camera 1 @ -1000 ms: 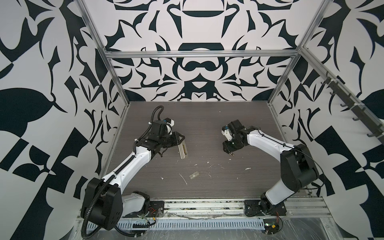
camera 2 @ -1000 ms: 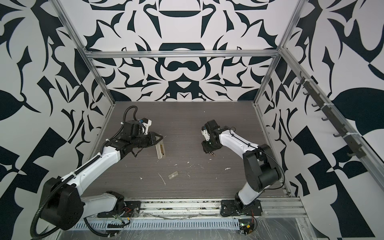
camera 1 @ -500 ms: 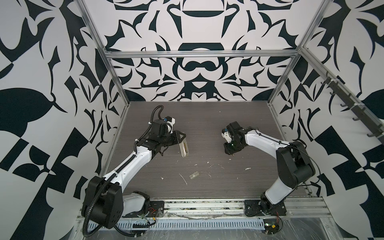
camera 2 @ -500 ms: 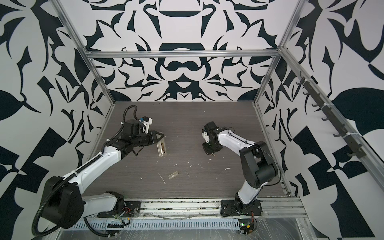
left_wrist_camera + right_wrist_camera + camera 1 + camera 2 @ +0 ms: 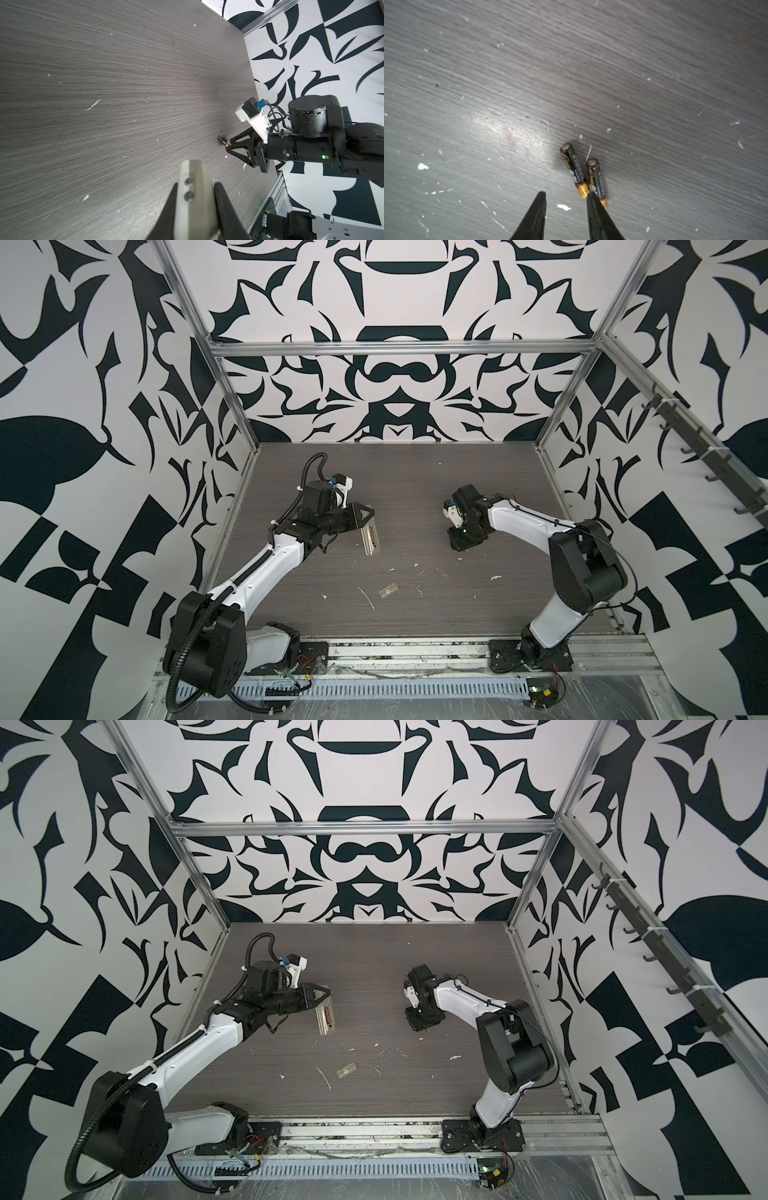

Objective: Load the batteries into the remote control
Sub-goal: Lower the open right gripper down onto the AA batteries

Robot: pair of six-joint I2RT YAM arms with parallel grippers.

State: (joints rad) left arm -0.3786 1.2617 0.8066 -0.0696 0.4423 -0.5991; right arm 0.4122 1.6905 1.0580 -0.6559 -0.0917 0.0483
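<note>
Black-and-white patterned walls (image 5: 399, 377) enclose a dark grey wood-grain surface (image 5: 415, 472) flecked with white scraps (image 5: 494, 577). Aluminium frame bars (image 5: 399, 349) edge the panels. A rail of dark hooks (image 5: 719, 464) lines one side wall.

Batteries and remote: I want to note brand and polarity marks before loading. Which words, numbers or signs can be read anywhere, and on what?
Nothing can be read for certain.
batteries: white print and a gold emblem on the black wraps, too blurred to read.
remote control: no lettering shows in the left wrist view; too small in both top views to tell.
</note>
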